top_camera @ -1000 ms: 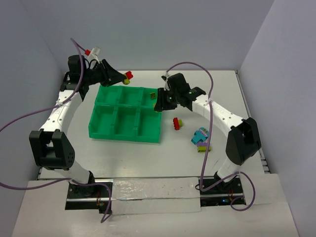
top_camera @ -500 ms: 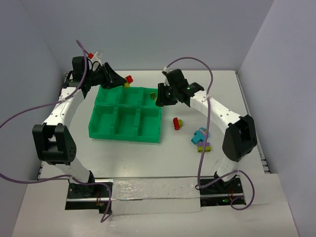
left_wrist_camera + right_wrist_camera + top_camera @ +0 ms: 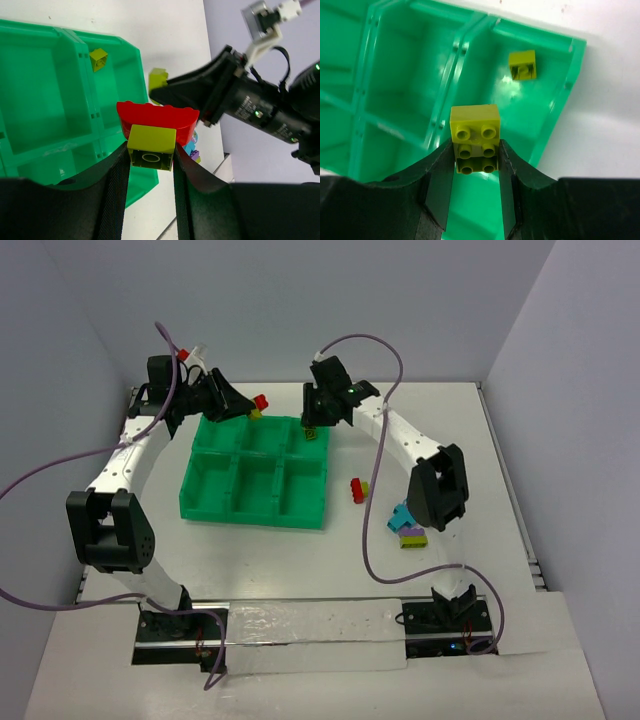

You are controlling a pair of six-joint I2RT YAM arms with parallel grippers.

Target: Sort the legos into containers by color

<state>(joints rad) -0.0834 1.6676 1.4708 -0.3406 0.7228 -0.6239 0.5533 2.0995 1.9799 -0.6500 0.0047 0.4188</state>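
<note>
pinching red-and-yellow-green brick pair [image 3: 156,116] in left pincer [image 3: 150,152] | pinching yellow-green stack [image 3: 475,122] in right pincer [image 3: 475,155], tray [image 3: 563,87] below it | risking mixed colours landing together from unsplit pair

One bright green plastic tray [image 3: 250,517], six compartments [image 3: 252,483]. One loose yellow-green plastic brick [image 3: 522,65]. Two held stacks: red-and-yellow-green stack [image 3: 156,122], yellow-green stack [image 3: 475,132]. Two tabletop clusters: red-and-yellow cluster [image 3: 356,488], cyan-purple cluster [image 3: 408,528].
</note>
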